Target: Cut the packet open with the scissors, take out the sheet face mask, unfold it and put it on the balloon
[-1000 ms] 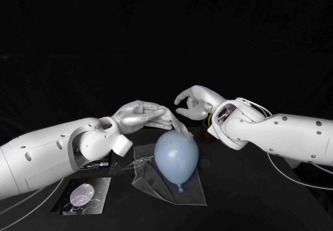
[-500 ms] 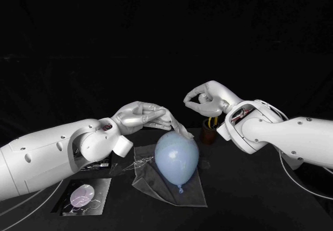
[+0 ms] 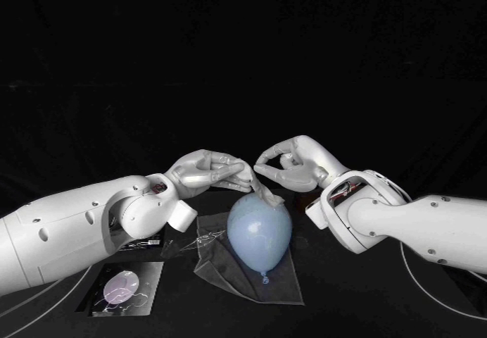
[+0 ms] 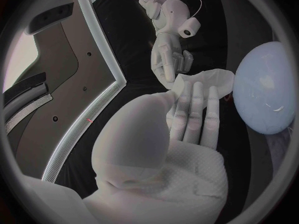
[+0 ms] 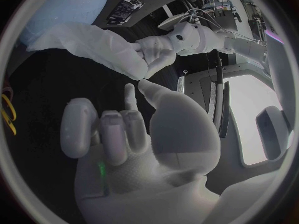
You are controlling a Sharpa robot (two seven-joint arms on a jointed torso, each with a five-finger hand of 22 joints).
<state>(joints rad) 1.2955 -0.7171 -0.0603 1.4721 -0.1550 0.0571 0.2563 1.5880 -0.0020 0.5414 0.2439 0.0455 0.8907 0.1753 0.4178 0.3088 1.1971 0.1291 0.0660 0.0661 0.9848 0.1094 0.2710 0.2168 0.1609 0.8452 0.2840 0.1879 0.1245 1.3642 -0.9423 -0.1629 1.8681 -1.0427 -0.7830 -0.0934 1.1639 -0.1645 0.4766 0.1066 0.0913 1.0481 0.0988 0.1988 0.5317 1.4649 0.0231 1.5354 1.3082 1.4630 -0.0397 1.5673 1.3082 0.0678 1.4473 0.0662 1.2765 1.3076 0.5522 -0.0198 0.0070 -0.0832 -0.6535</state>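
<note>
My left hand (image 3: 208, 172) holds the white sheet mask (image 3: 262, 191) up by its top. The mask hangs down to the upper end of the pale blue balloon (image 3: 259, 229), which lies on a dark grey cloth on the table. In the left wrist view the mask (image 4: 209, 79) fans out past my fingers (image 4: 193, 117), beside the balloon (image 4: 268, 94). My right hand (image 3: 291, 163) is level with the left one, its thumb and forefinger curled together at the mask's edge (image 5: 93, 47). They do not pinch the mask.
A printed packet (image 3: 122, 287) lies at the front left, with a dark flat piece (image 3: 142, 243) behind it. Yellow scissor handles (image 5: 5, 110) show at the edge of the right wrist view. My right forearm (image 3: 406, 222) crosses the table to the right of the balloon.
My right hand has come in leftwards to the mask and my left hand. The left hand has kept the mask up over the balloon.
</note>
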